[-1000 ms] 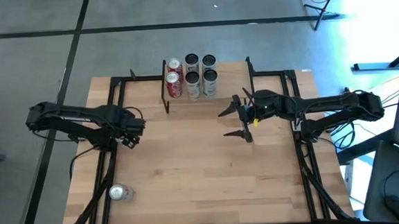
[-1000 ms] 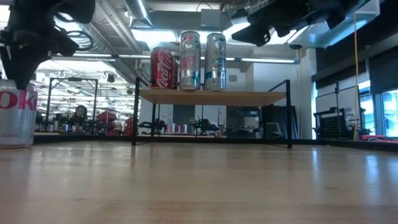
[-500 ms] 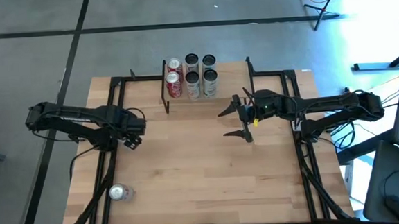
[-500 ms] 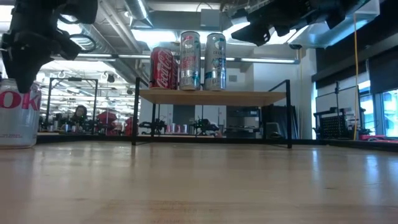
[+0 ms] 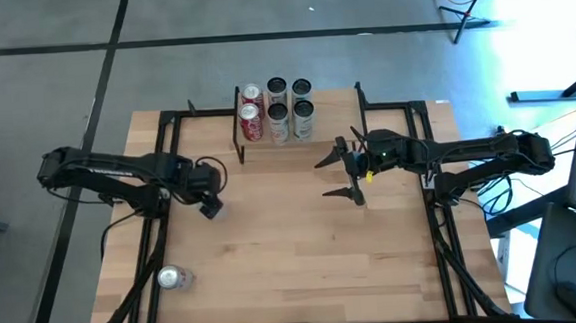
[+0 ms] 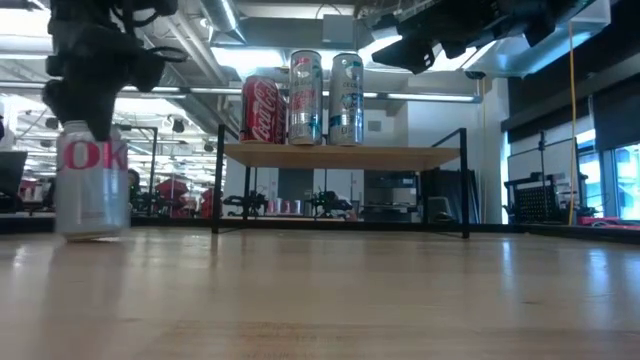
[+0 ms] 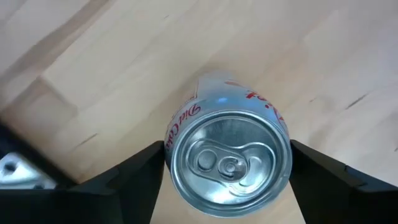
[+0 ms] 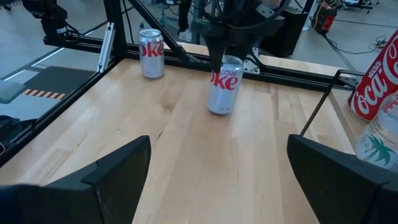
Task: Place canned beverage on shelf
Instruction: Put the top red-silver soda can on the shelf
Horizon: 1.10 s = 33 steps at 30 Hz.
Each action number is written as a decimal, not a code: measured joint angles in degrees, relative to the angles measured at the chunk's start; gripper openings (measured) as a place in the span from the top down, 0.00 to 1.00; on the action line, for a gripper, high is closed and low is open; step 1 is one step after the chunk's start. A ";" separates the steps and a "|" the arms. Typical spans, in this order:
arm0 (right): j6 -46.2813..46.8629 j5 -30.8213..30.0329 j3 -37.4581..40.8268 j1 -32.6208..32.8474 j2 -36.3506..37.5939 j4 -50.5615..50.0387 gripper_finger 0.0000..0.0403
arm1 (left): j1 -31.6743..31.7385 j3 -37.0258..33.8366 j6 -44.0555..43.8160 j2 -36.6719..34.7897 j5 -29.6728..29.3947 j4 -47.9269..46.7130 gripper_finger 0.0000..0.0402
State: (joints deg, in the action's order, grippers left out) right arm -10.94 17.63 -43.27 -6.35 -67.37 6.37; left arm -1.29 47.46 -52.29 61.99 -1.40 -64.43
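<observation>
A silver Diet Coke can (image 7: 227,155) stands near-upright under my left gripper (image 5: 210,196), which is shut on it over the table's left half. The low view shows the can (image 6: 92,180) at the left, and the right wrist view shows the can (image 8: 224,84) too. The shelf (image 6: 340,155) stands at the table's far edge. Red and silver cans (image 5: 277,110) stand on its plank top. My right gripper (image 5: 339,175) hangs open above the table, right of centre, with nothing between its fingers. My left gripper pinches the can's upper wall (image 7: 173,134), just under the top rim, between its two fingers (image 7: 134,180), one on each side. The fingers come from above, pointing down. The can hangs almost upright, slightly tilted. I cannot tell whether its base rests on the table.
Another Diet Coke can (image 5: 173,279) stands upright near the table's near left corner. Black frame rails (image 5: 166,139) run along the table's left and right sides. Bare wood (image 5: 293,241) lies between the arms and the near edge.
My left gripper has gone toward the table's right edge, carrying the Diet Coke can along, and has tipped to point more steeply down. The can stays near-upright and stands farther right than a second ago.
</observation>
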 joint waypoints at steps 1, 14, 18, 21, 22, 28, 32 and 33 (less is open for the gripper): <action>0.00 0.00 -0.01 0.00 0.00 0.01 0.09 | -0.18 0.00 0.26 0.42 -0.28 1.11 0.28; 0.04 0.00 0.00 0.00 0.00 -0.05 0.09 | -3.39 0.24 2.10 8.01 -3.79 12.88 0.28; 0.07 0.00 -0.02 0.00 0.00 -0.09 0.09 | -4.29 0.50 1.99 8.12 -2.96 13.27 0.28; 0.09 0.00 -0.01 0.00 0.00 -0.09 0.09 | -4.69 0.50 2.09 8.11 -3.17 13.08 0.28; 0.09 0.00 -0.01 0.00 0.00 -0.09 0.09 | -4.77 0.52 2.37 8.06 -3.42 12.99 0.28; 0.11 0.00 0.00 0.00 0.00 -0.20 0.09 | -4.78 2.98 4.74 7.94 -3.95 10.61 0.28; 0.11 0.00 -0.02 0.00 0.00 -0.22 0.09 | -4.78 4.04 4.81 7.80 -3.34 11.13 0.28; 0.11 0.00 0.00 0.00 0.00 -0.23 0.09 | -4.78 4.04 4.84 7.81 -3.11 10.85 0.28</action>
State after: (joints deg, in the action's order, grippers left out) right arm -10.83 17.63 -43.27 -6.35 -67.37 6.14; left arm -6.07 51.51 -47.45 69.80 -4.51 -53.58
